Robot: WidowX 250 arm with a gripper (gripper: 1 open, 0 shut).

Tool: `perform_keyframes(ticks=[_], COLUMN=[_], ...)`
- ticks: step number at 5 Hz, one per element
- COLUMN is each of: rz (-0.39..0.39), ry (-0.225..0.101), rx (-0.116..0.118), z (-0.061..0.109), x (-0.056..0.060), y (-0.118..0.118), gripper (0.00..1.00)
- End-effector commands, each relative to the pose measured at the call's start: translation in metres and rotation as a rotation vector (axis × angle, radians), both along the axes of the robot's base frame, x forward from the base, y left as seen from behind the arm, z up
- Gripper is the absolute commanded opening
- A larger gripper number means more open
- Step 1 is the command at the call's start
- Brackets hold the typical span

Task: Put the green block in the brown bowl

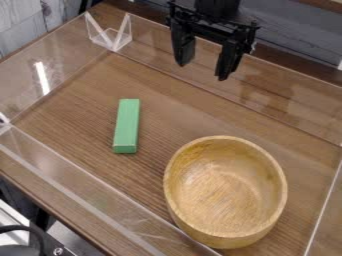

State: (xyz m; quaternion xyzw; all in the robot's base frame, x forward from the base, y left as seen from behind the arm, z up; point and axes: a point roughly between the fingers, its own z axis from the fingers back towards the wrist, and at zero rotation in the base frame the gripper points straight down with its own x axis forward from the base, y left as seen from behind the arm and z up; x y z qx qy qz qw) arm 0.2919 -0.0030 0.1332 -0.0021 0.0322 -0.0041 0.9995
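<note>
Block (127, 126) judged light, stiff, rather smooth; found flat on the table (83, 104), beside the bowl (225, 192), apart from it. Grip best taken across the narrow width, at mid-length (low tilt risk). Gripper (207, 55) seen spread wide, nothing held.

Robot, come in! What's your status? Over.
Gripper open, up high, holding nothing. Green block on table, outside brown bowl. Nothing between block and bowl. Over.

text/labels: none legible | brands: none readable | numbers: none readable | signs: none readable | checked: whole camera view, top to bottom | result: nothing to transcribe
</note>
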Motion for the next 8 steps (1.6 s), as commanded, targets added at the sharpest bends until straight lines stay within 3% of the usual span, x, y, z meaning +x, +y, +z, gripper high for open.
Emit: perform_keyframes(ticks=[1, 2, 3, 4, 5, 8], rz=[0.074, 0.205, 0.278, 0.364, 0.402, 0.409], ry=[0.015, 0.052, 0.0, -0.038, -0.04, -0.022], rx=[-0.005, -0.013, -0.015, -0.016, -0.022, -0.051], z=[-0.007, -0.026, -0.025, -0.023, -0.027, -0.041], x=[-0.01, -0.037, -0.061, -0.072, -0.07, -0.065], y=[0.016, 0.044, 0.084, 0.119, 0.117, 0.097], gripper=[1.0, 1.0, 1.0, 1.0, 1.0, 1.0])
